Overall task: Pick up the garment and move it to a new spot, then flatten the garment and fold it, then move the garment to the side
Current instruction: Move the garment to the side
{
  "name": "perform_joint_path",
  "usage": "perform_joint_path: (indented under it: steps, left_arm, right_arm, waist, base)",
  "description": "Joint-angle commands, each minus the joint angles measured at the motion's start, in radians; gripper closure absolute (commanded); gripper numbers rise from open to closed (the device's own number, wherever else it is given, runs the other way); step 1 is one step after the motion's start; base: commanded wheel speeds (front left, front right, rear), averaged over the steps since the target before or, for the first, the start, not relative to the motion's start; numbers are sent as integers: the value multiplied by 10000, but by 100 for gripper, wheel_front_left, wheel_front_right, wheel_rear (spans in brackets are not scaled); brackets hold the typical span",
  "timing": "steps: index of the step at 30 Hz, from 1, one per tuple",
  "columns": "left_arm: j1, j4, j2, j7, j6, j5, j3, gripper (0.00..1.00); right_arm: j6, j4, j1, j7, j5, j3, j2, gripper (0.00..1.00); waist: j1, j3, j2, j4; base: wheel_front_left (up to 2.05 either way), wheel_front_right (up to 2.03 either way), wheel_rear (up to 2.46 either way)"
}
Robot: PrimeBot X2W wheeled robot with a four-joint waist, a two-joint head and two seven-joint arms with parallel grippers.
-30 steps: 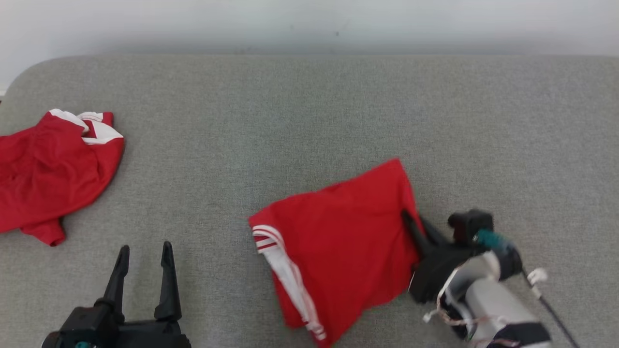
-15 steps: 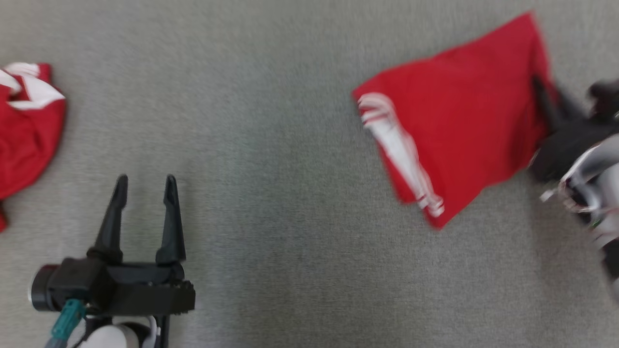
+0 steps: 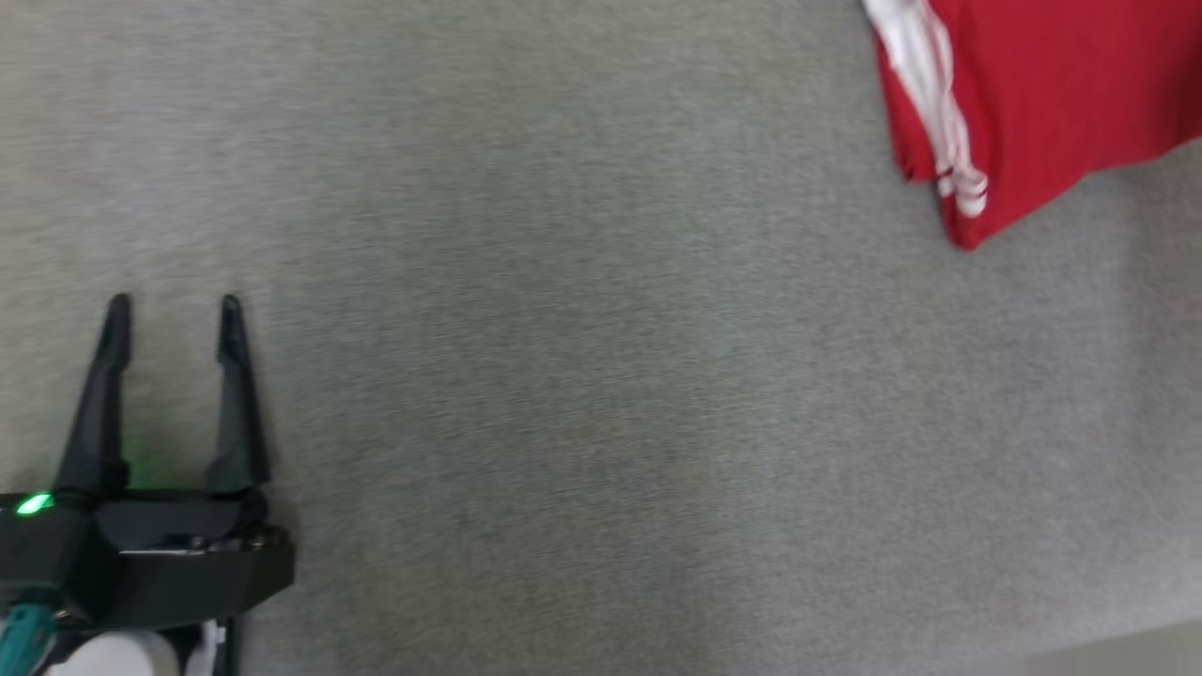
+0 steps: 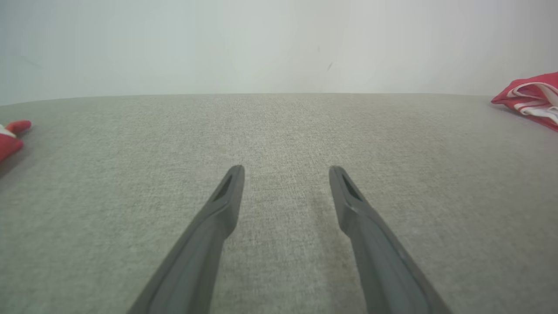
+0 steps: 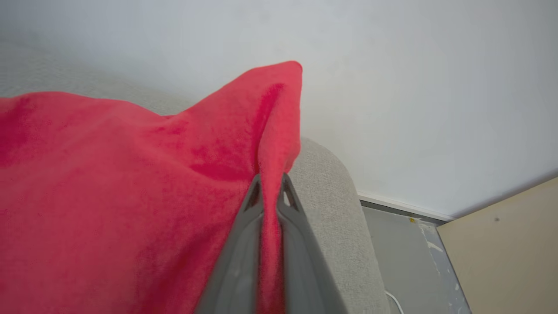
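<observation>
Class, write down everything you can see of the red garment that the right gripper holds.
The red garment is soft, fleecy-looking cloth with white stripes along one edge. It lies folded and mostly flat on the grey fabric surface. Another edge stands up in a peak, pinched between the shut jaws of the right gripper.

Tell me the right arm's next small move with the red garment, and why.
Probably lower the right pincer and open it: it is shut on the lifted edge of the red garment, which looks folded, and the rounded corner of the grey surface lies close by.
</observation>
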State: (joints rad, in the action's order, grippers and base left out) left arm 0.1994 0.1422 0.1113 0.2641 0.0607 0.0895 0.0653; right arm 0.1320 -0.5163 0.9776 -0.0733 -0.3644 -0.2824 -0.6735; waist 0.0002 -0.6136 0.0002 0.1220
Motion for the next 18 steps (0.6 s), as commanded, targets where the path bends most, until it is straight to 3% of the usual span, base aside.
perform_joint_path:
  steps: [1,10,18]
  left_arm:
    - [-83,116,111,0,-36,-49,106,0]
    - [-207,340,200,-13,18,-131,47,0]
    - [-203,436,229,-46,-38,-45,70,0]
  right_arm:
    - [-26,34,311,-133,31,-50,-131,100]
    - [-26,-272,1426,-637,253,-407,-883,100]
    - [-26,-1166,2200,-716,770,-605,-1160,100]
  waist:
    - [-2,-702,-2,884]
    - [-2,-878,-2,1065]
    - [-2,-1008,-2,943]
  base:
    - [0,0,0]
    - [0,0,0]
    - [0,0,0]
